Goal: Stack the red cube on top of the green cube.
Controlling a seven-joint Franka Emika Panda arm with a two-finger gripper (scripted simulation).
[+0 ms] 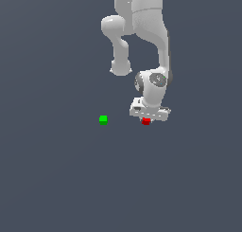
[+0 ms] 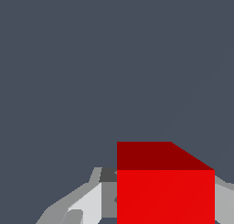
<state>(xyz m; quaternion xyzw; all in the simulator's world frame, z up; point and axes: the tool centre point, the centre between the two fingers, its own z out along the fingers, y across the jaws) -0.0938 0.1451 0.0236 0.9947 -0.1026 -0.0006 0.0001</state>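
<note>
Around me spreads a plain dark grey floor (image 1: 52, 179), filling both views. My white arm (image 1: 146, 32) comes down from the top of the exterior view, bends through its joints and ends low over the floor, toward the exterior view's right of centre.

My gripper (image 1: 147, 117) sits right at the red cube (image 1: 146, 121), which shows just beneath the wrist block in the exterior view. In the wrist view the red cube (image 2: 165, 195) fills the space between my fingers (image 2: 87, 205), with a pale grey finger surface showing on either side of it and close against its faces. From that I read my fingers as pinched onto the red cube, though the exact contact is hard to confirm. Whether the cube rests on the floor or is slightly raised, I cannot tell.

The green cube (image 1: 103, 119) lies alone on the floor, well apart from the red one, toward the exterior view's left. It does not show in the wrist view.
</note>
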